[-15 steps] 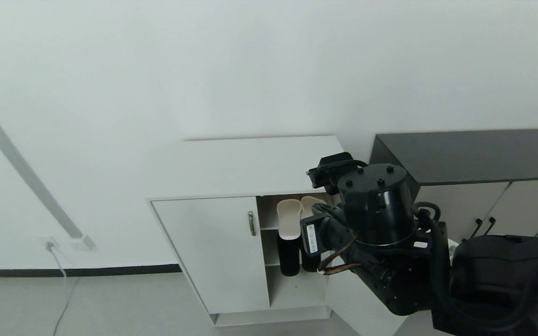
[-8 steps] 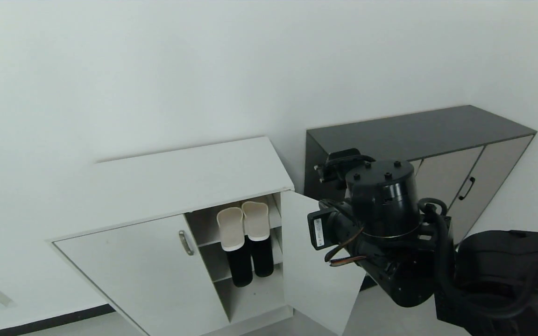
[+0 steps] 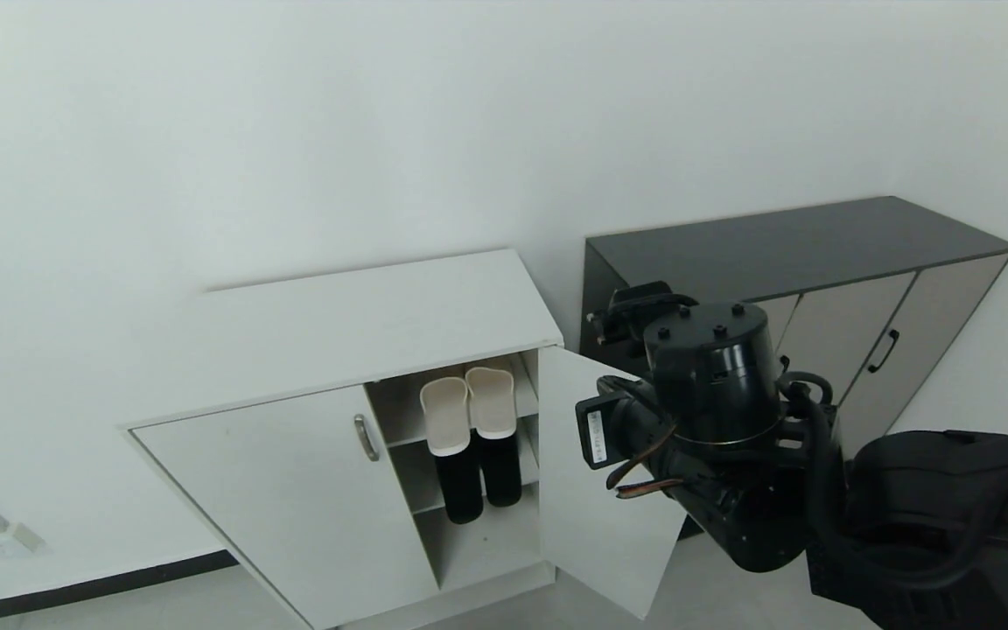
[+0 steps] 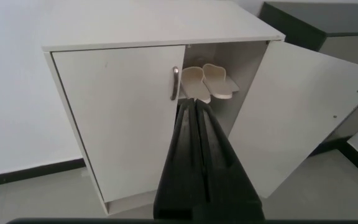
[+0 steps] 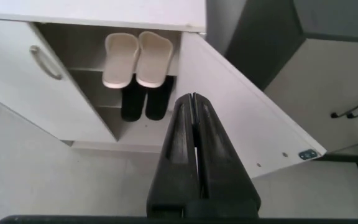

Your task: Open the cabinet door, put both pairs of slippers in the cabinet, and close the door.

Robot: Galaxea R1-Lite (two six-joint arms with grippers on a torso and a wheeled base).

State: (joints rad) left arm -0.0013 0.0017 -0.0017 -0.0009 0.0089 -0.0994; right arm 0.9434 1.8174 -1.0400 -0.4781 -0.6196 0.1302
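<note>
White cabinet (image 3: 364,315) is standing against the wall, with its right door (image 3: 600,490) hanging open and its left door (image 3: 294,507) sitting closed, a metal handle (image 3: 366,437) showing at that door's inner edge. Inside the open half, the white slippers (image 3: 469,407) are lying side by side on the upper shelf, their ends jutting past the shelf's front edge. The black slippers (image 3: 478,481) are sitting directly beneath them on the next shelf down (both pairs are touching within the pair). The lowest compartment is showing only its bare floor.

Left gripper (image 4: 194,104) is hovering in front of the cabinet, apart from it, with its two fingers pressed flat together and nothing between them; it is pointing toward the gap beside the handle. Right gripper (image 5: 193,98) is likewise showing its fingers pressed together on nothing, and it is pointing toward the open half, near the inner face of the right door but not touching it. The right arm (image 3: 714,411) is hovering in front of the open door.

A grey cabinet (image 3: 801,254) is standing just beside the white one, its doors closed.
</note>
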